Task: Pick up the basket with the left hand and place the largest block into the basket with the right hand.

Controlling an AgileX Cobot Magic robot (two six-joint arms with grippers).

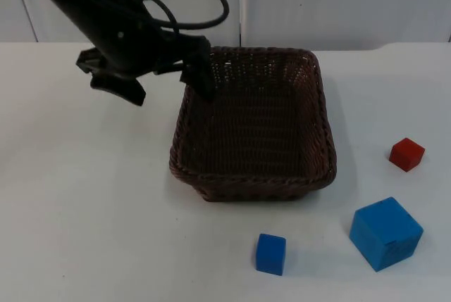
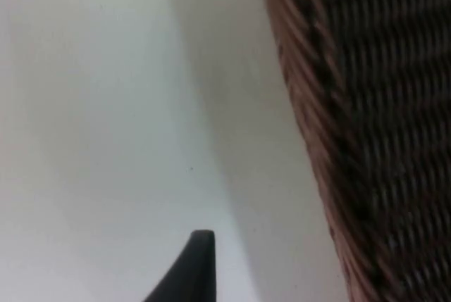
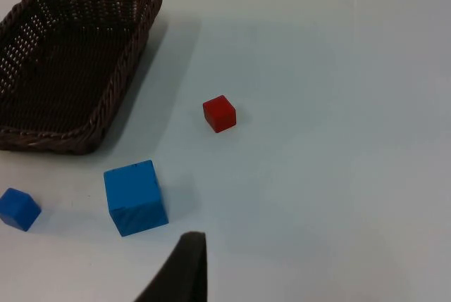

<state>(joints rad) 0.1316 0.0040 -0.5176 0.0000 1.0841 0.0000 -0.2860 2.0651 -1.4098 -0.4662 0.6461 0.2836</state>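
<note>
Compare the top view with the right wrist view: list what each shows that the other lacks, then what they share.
Top view alone: the left gripper straddling the basket's far-left rim, one finger inside. Right wrist view alone: the right gripper's fingertip, above the table. Shared: the basket, large blue block, small blue block and red block.

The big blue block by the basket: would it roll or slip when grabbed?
The big blue block is a flat-faced cube resting flat on the table, so it probably won't roll. Its smooth, slightly glossy faces may be a bit slippery. It looks solid, likely stiff.
</note>
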